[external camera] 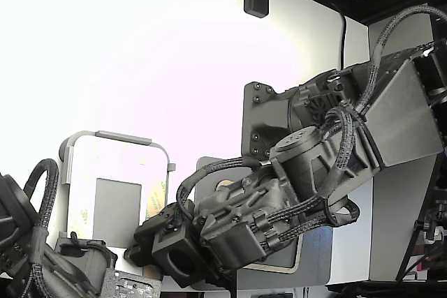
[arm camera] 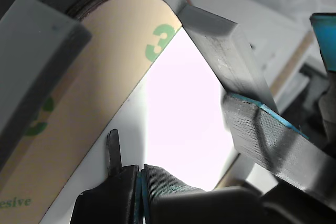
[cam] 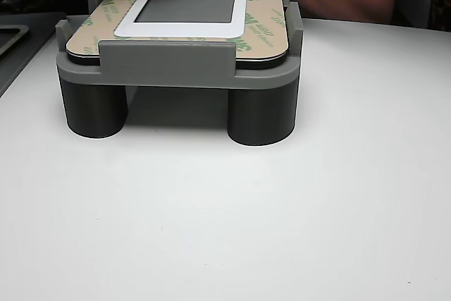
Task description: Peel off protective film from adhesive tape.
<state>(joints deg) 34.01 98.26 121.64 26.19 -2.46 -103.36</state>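
The protective film lies flat along the panel's edge in the grey fixture. It looks thin and floppy; best nipped at a lifted corner. The gripper seems pinched shut, perhaps on nothing.

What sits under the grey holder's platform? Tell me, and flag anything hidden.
Two dark round legs stand under the grey holder, resting on the white table, with shadow between them. Any rear legs are hidden behind these two.
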